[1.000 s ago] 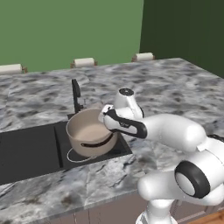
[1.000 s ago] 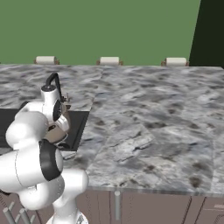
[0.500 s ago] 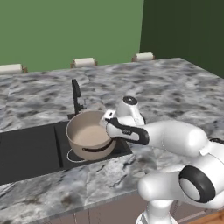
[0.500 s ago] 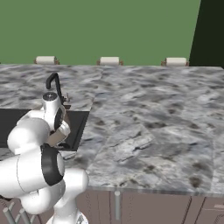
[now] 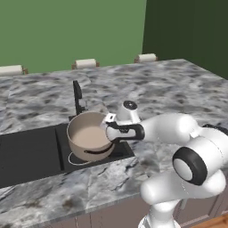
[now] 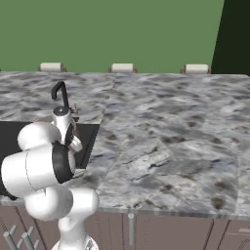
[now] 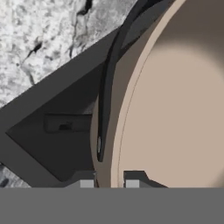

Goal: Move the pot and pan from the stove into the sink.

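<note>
- The pot (image 5: 90,141) hangs over the right end of the black sink (image 5: 31,153), its base at or just above the basin's rim. From these angles I cannot tell whether it already rests on the bottom.
- The tool (image 7: 109,181) is pinched narrow on the pot's rim, one finger inside the wall and one outside, just beside a dark curved handle (image 7: 107,87).
- The faucet (image 5: 78,95) stands close behind the pot, so there is little room at the back.
- Handling, as a judgement: the pot looks rigid, deep and fairly heavy, and the smooth wall is probably slippery. Held at one edge, it will want to tip away from the grip.
- The rim beside a handle is the sensible hold; the marbled surface (image 5: 147,89) lies right of the basin.
</note>
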Available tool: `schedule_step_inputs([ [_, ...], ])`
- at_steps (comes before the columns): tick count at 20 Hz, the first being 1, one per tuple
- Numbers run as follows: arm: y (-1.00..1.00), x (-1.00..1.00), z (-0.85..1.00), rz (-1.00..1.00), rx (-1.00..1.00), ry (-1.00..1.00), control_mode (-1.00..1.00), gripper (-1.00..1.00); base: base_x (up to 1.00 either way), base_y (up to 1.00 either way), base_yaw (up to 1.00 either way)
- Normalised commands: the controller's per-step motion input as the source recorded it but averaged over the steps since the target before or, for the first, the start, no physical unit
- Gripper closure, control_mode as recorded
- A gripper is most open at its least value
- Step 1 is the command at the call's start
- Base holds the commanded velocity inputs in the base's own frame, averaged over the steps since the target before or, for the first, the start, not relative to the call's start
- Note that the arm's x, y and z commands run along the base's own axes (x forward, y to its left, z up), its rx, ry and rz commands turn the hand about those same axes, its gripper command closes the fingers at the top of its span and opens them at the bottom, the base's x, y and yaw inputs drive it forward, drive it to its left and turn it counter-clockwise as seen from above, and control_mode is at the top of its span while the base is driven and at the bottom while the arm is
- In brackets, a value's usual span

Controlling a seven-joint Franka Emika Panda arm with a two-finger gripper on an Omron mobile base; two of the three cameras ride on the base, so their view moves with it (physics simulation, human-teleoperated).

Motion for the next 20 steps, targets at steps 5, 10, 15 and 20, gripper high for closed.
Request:
schedule_step_inputs([
  [5,0.04,0.36,-0.18,0.0,0.0,0.0,-1.0,1.0,0.0,0.0,0.0],
  [10,0.11,0.38,-0.23,-0.01,0.0,0.0,-1.0,1.0,0.0,0.0,0.0],
  [15,0.18,0.17,-0.42,0.0,-0.02,0.0,-1.0,1.0,0.0,0.0,0.0],
  [20,0.16,0.26,-0.41,0.0,-0.03,-0.02,-1.0,1.0,0.0,0.0,0.0],
])
